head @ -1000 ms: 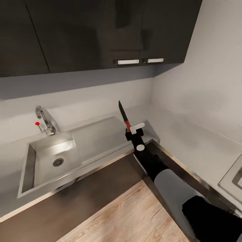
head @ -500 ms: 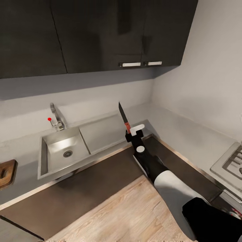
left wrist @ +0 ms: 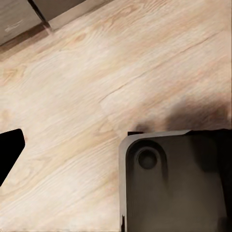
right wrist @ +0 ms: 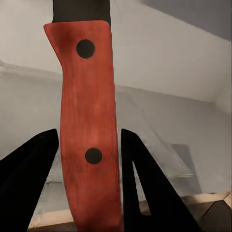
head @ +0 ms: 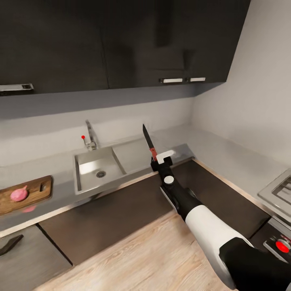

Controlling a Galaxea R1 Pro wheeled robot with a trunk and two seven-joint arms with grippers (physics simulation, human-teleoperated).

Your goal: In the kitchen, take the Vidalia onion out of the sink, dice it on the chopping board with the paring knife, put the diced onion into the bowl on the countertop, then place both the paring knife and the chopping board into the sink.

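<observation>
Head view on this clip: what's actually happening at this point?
The robot's right hand holds the paring knife upright by its red handle, blade pointing up, in front of the countertop to the right of the sink. The Vidalia onion is already out of the basin, lying whole on the chopping board at the far left. No dicing has happened yet.
</observation>
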